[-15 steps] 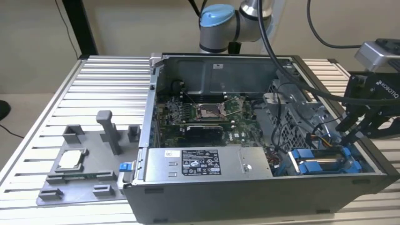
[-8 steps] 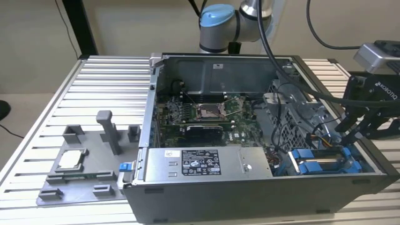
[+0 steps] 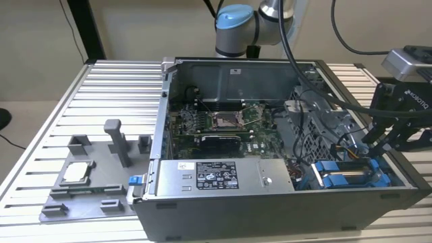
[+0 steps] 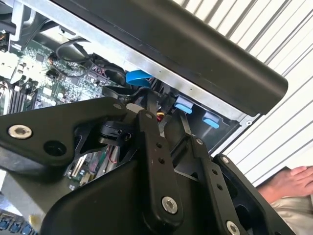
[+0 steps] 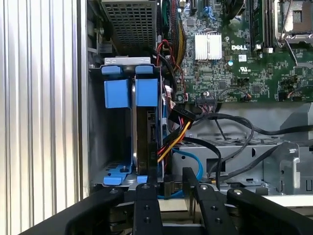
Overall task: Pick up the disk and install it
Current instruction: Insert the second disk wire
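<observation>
now disk [image 5: 146, 93] seated in bay, gripper [image 5: 168, 183] just beside

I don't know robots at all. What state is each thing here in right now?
Computer case: side open, insides exposed.
Disk: standing on edge in the drive cage, blue bracket around it.
Processor socket: cover lifted.
Chip: lying flat on the grey tray, outside the case.
Gripper: down at the drive cage.
</observation>
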`<state>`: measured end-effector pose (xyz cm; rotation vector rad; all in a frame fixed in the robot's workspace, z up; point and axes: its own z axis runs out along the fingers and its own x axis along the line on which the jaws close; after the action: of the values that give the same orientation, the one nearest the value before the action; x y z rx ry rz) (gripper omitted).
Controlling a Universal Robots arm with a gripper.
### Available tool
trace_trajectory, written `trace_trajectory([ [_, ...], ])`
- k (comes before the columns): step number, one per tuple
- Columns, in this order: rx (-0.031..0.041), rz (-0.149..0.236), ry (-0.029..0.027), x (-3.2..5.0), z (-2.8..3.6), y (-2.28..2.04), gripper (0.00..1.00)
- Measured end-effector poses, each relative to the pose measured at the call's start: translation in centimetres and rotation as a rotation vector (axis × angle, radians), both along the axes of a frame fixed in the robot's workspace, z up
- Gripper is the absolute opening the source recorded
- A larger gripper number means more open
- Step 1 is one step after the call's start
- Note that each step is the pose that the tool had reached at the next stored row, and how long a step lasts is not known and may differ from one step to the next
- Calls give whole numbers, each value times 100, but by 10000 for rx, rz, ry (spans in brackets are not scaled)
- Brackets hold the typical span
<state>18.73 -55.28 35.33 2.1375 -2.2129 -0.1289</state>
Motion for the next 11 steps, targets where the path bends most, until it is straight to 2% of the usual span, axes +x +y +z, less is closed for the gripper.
trace_trajectory([
  [6,2,0,0,1,-4,0,100],
  [7,1,0,0,1,-4,0,0],
  [11,2,0,0,1,-5,0,0],
])
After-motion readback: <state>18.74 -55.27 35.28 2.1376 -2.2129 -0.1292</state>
